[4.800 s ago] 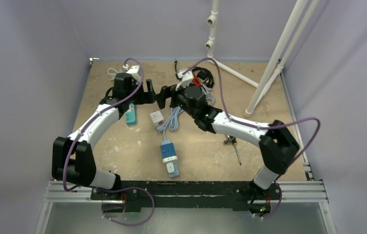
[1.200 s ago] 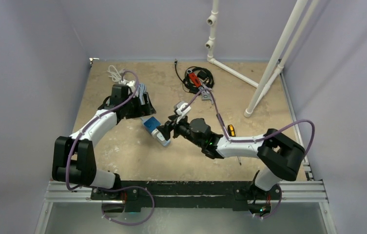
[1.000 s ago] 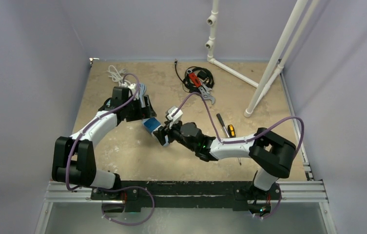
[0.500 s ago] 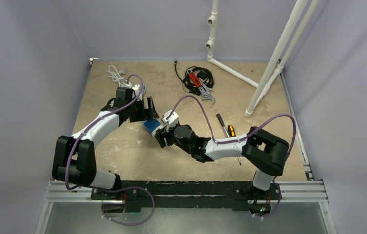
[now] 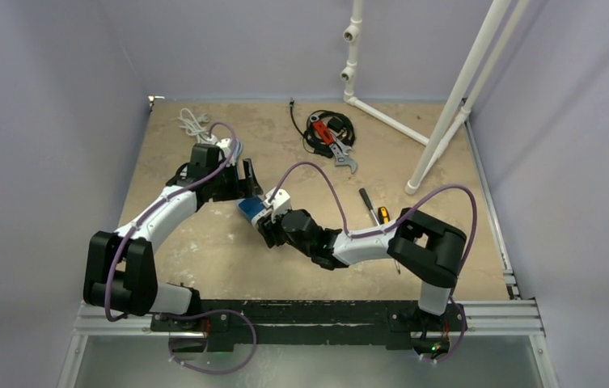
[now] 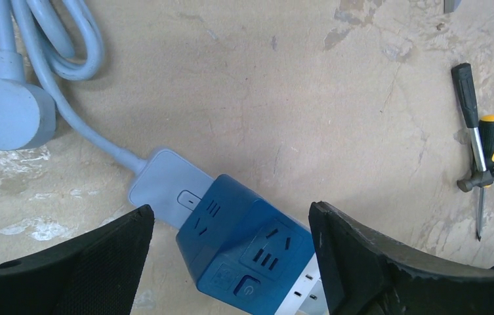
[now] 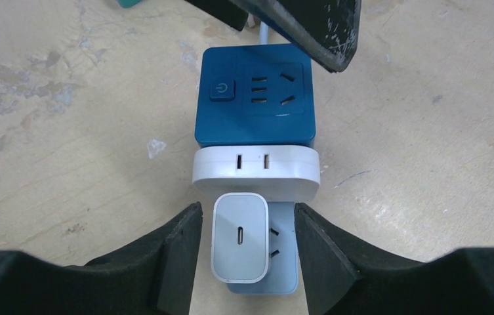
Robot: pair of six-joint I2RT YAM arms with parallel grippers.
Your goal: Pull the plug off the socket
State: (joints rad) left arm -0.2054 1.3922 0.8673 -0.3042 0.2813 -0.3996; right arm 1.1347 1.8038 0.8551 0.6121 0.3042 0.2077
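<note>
The table (image 5: 204, 250) is being surveyed from high behind the arms (image 5: 163, 212); each wrist camera is being aimed down, close in. The socket block (image 5: 249, 208) between left gripper (image 6: 231, 213) and right gripper (image 7: 247, 211) is being shared by all views.

A dark blue cube-shaped plastic socket block (image 7: 254, 98) is showing a white band (image 7: 256, 172) and a pale blue end (image 7: 283, 262), which is carrying a light grey rectangular charger plug (image 7: 239, 238). The beige desk (image 7: 67, 131) is wearing whitish scuffs. A slim metal screwdriver (image 6: 490, 134) is showing a yellow-and-black handle.
</note>
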